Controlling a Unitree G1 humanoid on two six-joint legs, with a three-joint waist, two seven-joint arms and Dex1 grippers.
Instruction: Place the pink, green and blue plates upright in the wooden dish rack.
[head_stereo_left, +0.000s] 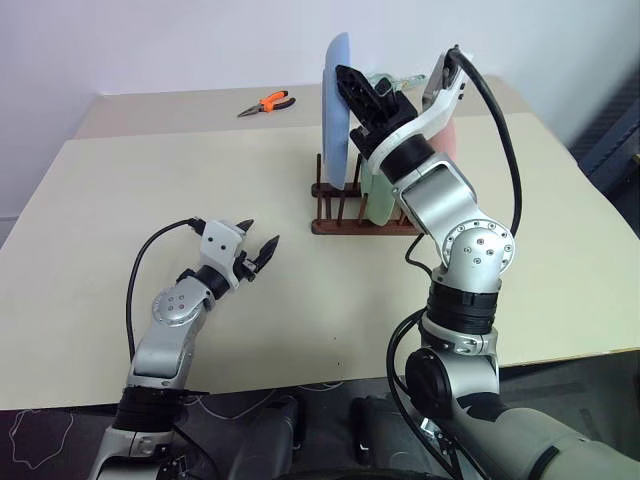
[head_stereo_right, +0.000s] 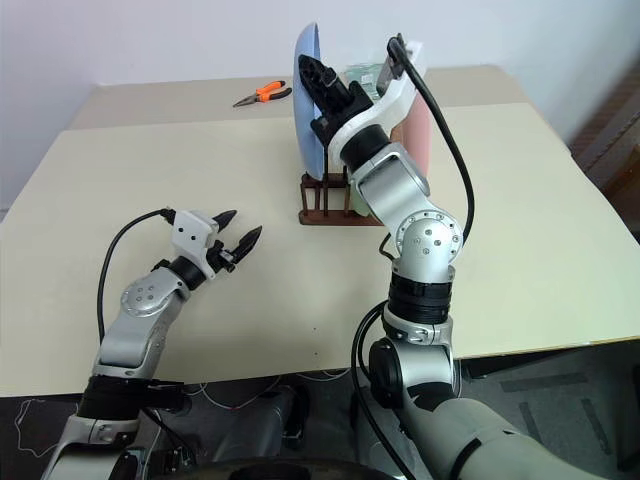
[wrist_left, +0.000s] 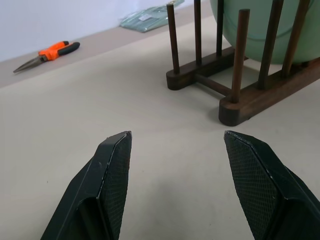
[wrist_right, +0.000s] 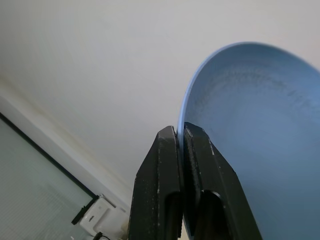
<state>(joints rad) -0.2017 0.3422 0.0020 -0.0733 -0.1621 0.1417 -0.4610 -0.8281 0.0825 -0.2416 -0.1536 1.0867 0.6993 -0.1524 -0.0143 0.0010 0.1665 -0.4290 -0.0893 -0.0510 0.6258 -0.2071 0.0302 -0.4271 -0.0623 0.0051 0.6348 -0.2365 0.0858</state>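
Observation:
The blue plate is held on edge above the left end of the wooden dish rack, its lower rim not yet down among the pegs. My right gripper is shut on its upper rim. The green plate stands upright in the rack. Behind my right arm, the pink plate stands at the rack's right end. My left gripper hovers open over the table in front and to the left of the rack, with nothing between its fingers.
Orange-handled pliers lie on the far part of the table, left of the rack. A clear packet lies behind the rack. The table's far edge meets a white wall.

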